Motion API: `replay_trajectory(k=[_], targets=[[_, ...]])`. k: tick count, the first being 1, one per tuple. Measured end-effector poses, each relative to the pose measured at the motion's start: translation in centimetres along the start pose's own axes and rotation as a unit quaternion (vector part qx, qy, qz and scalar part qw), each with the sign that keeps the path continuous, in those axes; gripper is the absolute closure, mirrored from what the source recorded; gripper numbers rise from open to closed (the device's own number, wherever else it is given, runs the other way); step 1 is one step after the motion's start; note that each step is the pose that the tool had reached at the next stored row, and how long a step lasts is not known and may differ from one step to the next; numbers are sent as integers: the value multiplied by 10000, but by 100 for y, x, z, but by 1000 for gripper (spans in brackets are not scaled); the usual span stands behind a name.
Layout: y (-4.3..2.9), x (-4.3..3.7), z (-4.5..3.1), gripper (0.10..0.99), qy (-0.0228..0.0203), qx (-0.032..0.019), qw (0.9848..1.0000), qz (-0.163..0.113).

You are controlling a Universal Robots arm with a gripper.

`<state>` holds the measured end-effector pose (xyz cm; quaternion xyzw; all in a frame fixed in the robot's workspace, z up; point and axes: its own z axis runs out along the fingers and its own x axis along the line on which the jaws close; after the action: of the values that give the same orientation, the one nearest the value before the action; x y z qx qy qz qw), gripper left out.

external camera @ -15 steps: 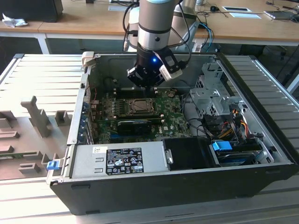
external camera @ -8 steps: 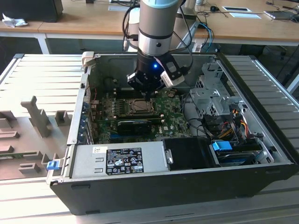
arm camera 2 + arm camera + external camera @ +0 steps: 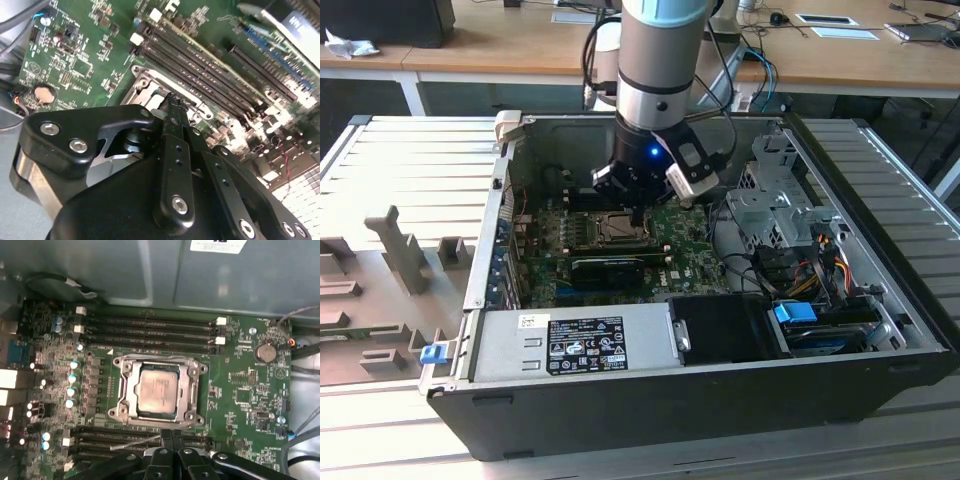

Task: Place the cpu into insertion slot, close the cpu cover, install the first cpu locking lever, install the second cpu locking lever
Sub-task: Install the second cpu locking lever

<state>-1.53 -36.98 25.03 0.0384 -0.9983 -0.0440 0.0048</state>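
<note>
The chip (image 3: 159,390) already lies flat in the socket (image 3: 123,365). Its pale metal face shows through the window of the cover (image 3: 186,390), which looks folded down over its edges. In the exterior view the socket sits mid-board, with the tool (image 3: 638,214) just off it at about 2 o'clock and a long black card (image 3: 610,268) at 6 o'clock.

The tool is narrow. In the first wrist view its fingertips (image 3: 172,434) stand pressed together just beyond the socket's edge, with nothing visible between them. A thin silvery rod (image 3: 135,442) lies slanted across the memory slots (image 3: 150,325) on that side, one end near the fingertips. It is probably one of the locking levers, not yet hooked down, though I cannot tell whether the tool touches it.

The chip is light, stiff and slick-faced, and fragile underneath. It should be taken by its opposite edges and never pressed. The cover is thin sheet metal that springs, so pressure belongs on its frame, away from the window. A lever of this kind is springy wire, so it will resist and can slip off a smooth finger. The hold is best near the free end, bearing square on the wire. The green board (image 3: 240,390) around it is crowded with small parts that a slip could knock.
</note>
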Motion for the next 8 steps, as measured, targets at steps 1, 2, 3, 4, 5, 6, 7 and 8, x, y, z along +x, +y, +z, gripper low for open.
replay_trajectory(k=[1, 2, 3, 4, 5, 6, 7, 8], targets=[[-25, 2, -2, 980, 0, 0, 10000, 0], [-43, 3, -3, 980, 0, 0, 10000, 0], [-62, 5, -4, 980, 0, 0, 10000, 0], [-82, 7, -5, 980, 0, 0, 10000, 0], [-93, 8, -6, 980, 0, 0, 10000, 0], [-105, 9, -6, 980, 0, 0, 10000, 0], [-124, 10, -8, 980, 0, 0, 10000, 0], [-142, 13, -9, 980, 0, 0, 10000, 0]])
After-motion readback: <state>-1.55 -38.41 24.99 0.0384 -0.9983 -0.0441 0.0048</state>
